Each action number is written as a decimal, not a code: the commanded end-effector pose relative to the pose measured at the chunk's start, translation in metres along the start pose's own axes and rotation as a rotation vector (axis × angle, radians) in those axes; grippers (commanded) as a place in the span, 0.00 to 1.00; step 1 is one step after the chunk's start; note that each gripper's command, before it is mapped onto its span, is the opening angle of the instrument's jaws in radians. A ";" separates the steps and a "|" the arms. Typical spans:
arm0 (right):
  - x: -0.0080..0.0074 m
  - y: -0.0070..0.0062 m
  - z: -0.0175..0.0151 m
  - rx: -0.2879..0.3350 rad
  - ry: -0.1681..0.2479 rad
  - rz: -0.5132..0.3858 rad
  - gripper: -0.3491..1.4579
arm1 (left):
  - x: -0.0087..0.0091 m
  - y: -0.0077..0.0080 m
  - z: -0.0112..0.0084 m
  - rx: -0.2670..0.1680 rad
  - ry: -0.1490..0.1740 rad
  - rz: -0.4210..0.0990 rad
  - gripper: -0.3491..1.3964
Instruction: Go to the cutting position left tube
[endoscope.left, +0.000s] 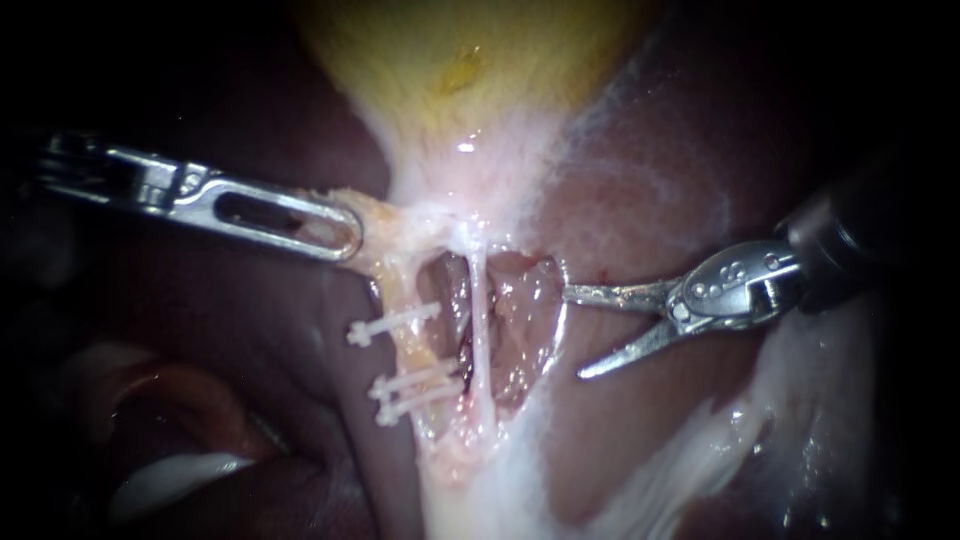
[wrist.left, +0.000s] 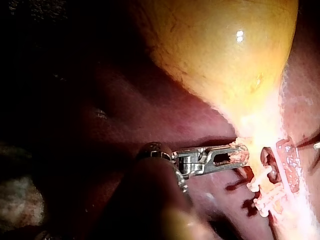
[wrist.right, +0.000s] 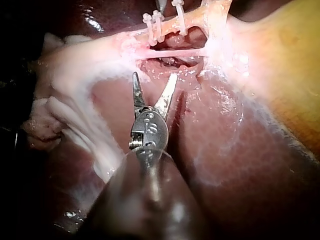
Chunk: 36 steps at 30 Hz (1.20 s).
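The left tube (endoscope.left: 408, 350) is a yellowish strand below the gallbladder (endoscope.left: 470, 60). It carries three white clips, one (endoscope.left: 395, 322) higher up and two (endoscope.left: 418, 390) close together lower down. To its right runs a thin pale right tube (endoscope.left: 478, 335). My left instrument (endoscope.left: 335, 232) is shut on tissue at the gallbladder's neck; the left wrist view shows this grip (wrist.left: 237, 155). My right instrument (endoscope.left: 573, 334) has two slim blades standing open. They are to the right of the dissected window, apart from both tubes. In the right wrist view the blades (wrist.right: 154, 77) point at the thin tube (wrist.right: 175, 52).
Dark red liver (endoscope.left: 650, 200) surrounds the window on both sides. White fatty tissue (endoscope.left: 660, 470) spreads below my right instrument. The clips (wrist.left: 262, 187) lie below my left instrument's tip. The clipped tube (wrist.right: 165, 22) lies beyond the thin one, ahead of my right instrument.
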 end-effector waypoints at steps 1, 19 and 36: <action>0.0000 0.0000 0.0000 0.000 0.000 0.000 0.99 | 0.0000 0.0000 0.0001 0.000 0.000 0.000 0.00; 0.0001 -0.0009 0.0026 0.027 0.006 -0.008 0.99 | 0.0003 -0.0005 0.0001 -0.002 -0.002 -0.001 0.00; 0.0001 -0.0018 0.0094 0.106 -0.013 0.165 0.98 | 0.0007 -0.0015 0.0001 -0.004 -0.008 0.002 0.00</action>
